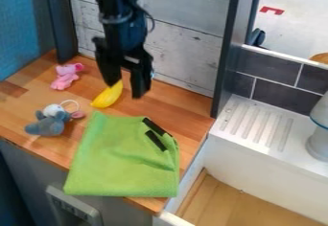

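Observation:
My gripper (126, 89) hangs over the wooden counter at the upper middle, its two black fingers apart with nothing seen between them. A yellow banana (108, 96) lies just left of and below it, its upper tip meeting the left finger in the view; whether they touch, I cannot tell. In front spreads a folded green cloth (122, 158) with two black strips near its right corner. To the left are a grey plush toy (50, 122) with a white loop and, farther back, a small pink plush toy (65, 76).
The wooden counter (182, 112) is bordered by a whitewashed plank wall (182, 48) behind and a dark upright post (225, 62) at right. Beyond the post stand a white ribbed drainboard (256, 124), dark tiles and a white object (319, 139) at the right edge.

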Action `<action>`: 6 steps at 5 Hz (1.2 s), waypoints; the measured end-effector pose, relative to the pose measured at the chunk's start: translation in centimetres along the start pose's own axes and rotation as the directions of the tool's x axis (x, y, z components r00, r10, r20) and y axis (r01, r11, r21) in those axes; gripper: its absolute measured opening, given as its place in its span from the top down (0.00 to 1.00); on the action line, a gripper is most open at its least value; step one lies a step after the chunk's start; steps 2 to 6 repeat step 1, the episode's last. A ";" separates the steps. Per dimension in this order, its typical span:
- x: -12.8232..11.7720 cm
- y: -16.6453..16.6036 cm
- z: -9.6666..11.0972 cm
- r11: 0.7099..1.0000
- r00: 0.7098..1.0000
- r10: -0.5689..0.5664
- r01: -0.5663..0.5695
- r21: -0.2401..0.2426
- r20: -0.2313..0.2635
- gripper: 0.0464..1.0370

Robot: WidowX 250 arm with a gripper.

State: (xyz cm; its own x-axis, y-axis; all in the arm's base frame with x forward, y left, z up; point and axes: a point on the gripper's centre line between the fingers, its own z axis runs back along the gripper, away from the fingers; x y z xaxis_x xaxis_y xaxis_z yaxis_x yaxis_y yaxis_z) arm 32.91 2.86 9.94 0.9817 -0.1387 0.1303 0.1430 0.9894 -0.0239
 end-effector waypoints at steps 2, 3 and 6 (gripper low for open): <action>1.1 2.5 0.4 0.999 0.998 0.014 -0.012 0.032 -0.060 0.04; 1.1 2.5 0.4 0.999 0.998 0.014 -0.012 0.032 -0.060 0.04; 1.1 2.5 0.4 0.999 0.998 0.014 -0.012 0.032 -0.060 0.04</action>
